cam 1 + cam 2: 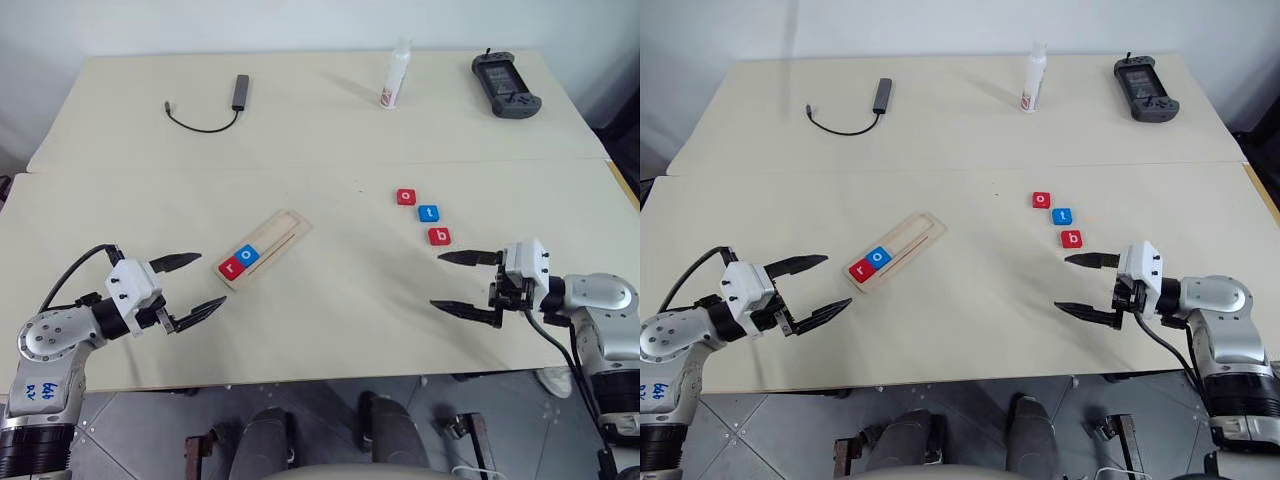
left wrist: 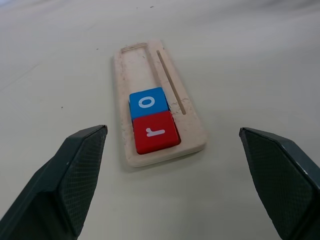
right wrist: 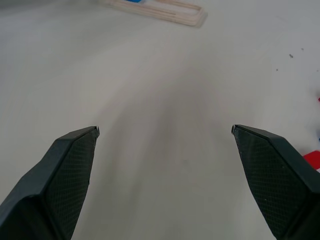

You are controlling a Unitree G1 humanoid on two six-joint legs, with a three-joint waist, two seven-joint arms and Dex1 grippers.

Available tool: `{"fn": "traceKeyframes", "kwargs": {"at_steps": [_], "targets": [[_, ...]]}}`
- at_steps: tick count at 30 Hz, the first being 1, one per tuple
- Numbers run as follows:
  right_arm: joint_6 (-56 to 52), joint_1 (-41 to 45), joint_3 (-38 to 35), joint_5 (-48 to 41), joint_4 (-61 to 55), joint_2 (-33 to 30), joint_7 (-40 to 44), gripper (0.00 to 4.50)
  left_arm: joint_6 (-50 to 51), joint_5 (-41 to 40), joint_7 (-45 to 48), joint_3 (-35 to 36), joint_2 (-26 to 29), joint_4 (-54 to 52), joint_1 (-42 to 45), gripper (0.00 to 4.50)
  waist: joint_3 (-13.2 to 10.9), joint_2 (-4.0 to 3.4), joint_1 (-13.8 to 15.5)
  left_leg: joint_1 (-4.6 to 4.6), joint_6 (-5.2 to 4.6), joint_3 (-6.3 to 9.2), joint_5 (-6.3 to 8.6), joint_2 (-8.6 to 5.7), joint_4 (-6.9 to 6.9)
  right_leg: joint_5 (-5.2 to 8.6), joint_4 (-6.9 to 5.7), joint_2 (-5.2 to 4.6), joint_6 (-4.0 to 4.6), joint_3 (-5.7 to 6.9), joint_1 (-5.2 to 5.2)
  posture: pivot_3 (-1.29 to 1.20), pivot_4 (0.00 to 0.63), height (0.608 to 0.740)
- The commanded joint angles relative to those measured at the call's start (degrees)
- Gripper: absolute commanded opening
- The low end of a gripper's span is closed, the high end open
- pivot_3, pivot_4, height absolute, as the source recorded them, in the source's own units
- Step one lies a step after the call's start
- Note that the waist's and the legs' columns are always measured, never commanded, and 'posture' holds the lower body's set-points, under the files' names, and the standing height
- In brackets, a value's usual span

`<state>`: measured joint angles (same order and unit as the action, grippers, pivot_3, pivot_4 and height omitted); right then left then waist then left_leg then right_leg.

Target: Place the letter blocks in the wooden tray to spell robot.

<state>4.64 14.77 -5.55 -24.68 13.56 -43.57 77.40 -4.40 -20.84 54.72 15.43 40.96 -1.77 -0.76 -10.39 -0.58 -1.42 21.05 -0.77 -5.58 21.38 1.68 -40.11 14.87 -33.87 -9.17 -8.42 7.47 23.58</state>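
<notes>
The left end effector [image 1: 198,283] hangs over the near-left part of the pale counter [image 1: 330,300], its two black fingers [image 1: 176,262] spread wide with nothing between them. Just ahead of it and a little to its right lies the wooden tray [image 1: 268,246], set on a slant. The tray end nearest this end effector holds two letter blocks touching each other in the groove: a red "r" block [image 2: 154,132] at the very end, and a blue "o" block [image 2: 147,102] next to it. The rest of the groove beyond them is bare.

Further right, well apart from the tray, three more blocks lie in a short slanted row on the counter, near one another but not touching: a red "o" block [image 1: 405,197], a blue "t" block [image 1: 428,213] and a red "b" block [image 1: 439,236]. The "b" block is the closest to the right end effector [image 1: 446,281], just ahead of its upper finger. That end effector hovers at the near-right of the counter, fingers likewise spread wide and holding nothing, pointing toward the tray.
</notes>
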Motion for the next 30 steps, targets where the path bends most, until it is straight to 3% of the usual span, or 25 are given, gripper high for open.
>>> {"fn": "traceKeyframes", "kwargs": {"at_steps": [1, 15, 22, 30], "targets": [[1.3, -0.1, -2.5, -1.8, -1.8, 1.1, -0.7, 4.46, 0.8, -0.4, -0.6, 1.3, 0.5, -1.7, -1.5, 4.5, 0.0, 0.0, 0.0, 0.0, 0.0, 0.0, 0.0, 0.0, -0.01, 0.0, 0.0, 0.0, 0.0, -0.01, 0.0, 0.0, 0.15, 0.74], [-3.1, 9.2, 3.9, -5.0, -7.3, 10.2, 2.4, 4.46, -0.1, -5.6, -4.1, 12.3, -6.6, -0.2, -16.6, 4.5, 0.0, 0.01, 0.4, -0.03, 0.01, 0.04, 0.01, 0.02, -0.02, 0.0, -0.01, -0.01, 0.01, 0.0, -0.01, 0.0, 0.15, 0.74], [-6.1, 10.2, 5.3, -5.5, -8.5, 10.9, 3.0, 4.46, 7.0, -8.1, -7.7, 9.1, -8.9, -7.6, -16.6, 4.5, 0.0, 0.02, 1.4, 0.02, -0.04, 0.07, 0.05, 0.02, -0.14, -0.02, -0.05, -0.04, 0.04, 0.01, -0.02, 0.0, 0.15, 0.74], [-6.9, 9.4, 4.4, -4.6, -8.7, 9.8, 2.3, 4.46, 12.7, -3.6, -11.1, -1.1, -10.0, -6.1, -4.2, 4.5, 0.0, 0.02, 1.2, 0.0, -0.04, 0.04, 0.04, -0.01, -0.14, -0.02, -0.1, -0.03, 0.05, 0.01, -0.01, 0.0, 0.15, 0.74]]}}
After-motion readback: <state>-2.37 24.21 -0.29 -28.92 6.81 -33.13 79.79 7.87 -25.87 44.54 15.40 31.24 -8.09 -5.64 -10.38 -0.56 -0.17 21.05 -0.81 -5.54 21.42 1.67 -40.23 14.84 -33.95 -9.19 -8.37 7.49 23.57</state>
